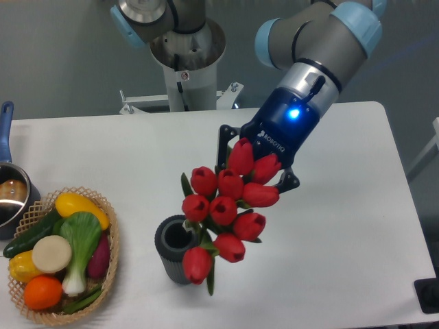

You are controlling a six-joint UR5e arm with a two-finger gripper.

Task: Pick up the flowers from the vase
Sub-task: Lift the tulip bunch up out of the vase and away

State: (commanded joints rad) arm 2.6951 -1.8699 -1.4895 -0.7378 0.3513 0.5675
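Red tulip flowers (pixel 230 209) with dark green stems and leaves hang in the air, up and to the right of the short dark grey ribbed vase (pixel 174 249). The lowest bud droops down just beside the vase's right side. The vase stands upright near the front edge of the white surface (pixel 343 226), and its round mouth is open and dark inside.

The blue and black robot hand (pixel 255 164) is pinching the bunch, with its two black fingers (pixel 223 140) pressed in on each side of the top buds. A small blue light glows on the hand. The grey arm (pixel 322 41) with light blue caps reaches in from the back right.

A wicker basket (pixel 110 253) sits by the front left corner of the surface. It is full of colourful toy vegetables (pixel 65 247). A metal pot with a blue handle (pixel 7 192) stands at the left edge, just behind the basket.
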